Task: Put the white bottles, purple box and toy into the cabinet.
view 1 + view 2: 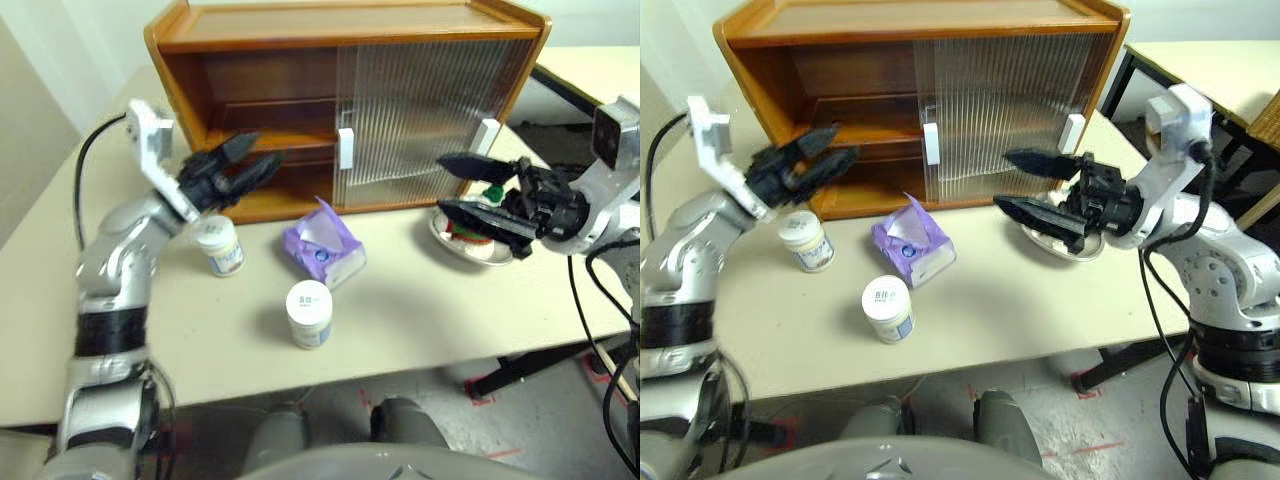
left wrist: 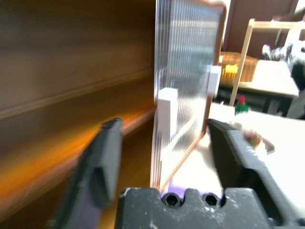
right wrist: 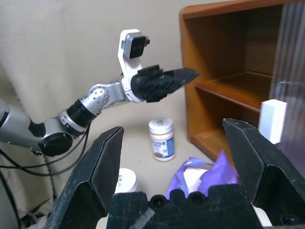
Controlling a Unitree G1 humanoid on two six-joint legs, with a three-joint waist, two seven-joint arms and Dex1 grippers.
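A: Left gripper (image 1: 243, 163) hangs empty at the cabinet's (image 1: 250, 90) open left bay, fingers apart in its wrist view. Just below it on the table (image 1: 420, 310), 1 bottle (image 1: 218, 245).

B: Looks like rigid plastic, probably light. The smooth wall could slip, so I'd clamp the body under the wide lid.

A: Next, bottle 2 (image 1: 309, 313), near the front edge. Same handling.

B: Then the box (image 1: 325, 243), between bottles and doors, flap torn up.

A: Thin card, likely crushes. Pinch the firm side walls gently, not the flap.

B: Right side: the toy (image 1: 489, 196) sits in a dish (image 1: 478, 247), mostly hidden behind the right gripper (image 1: 462, 187), jaws wide, empty.

A: Soft plush should squash safely. Grab its middle.
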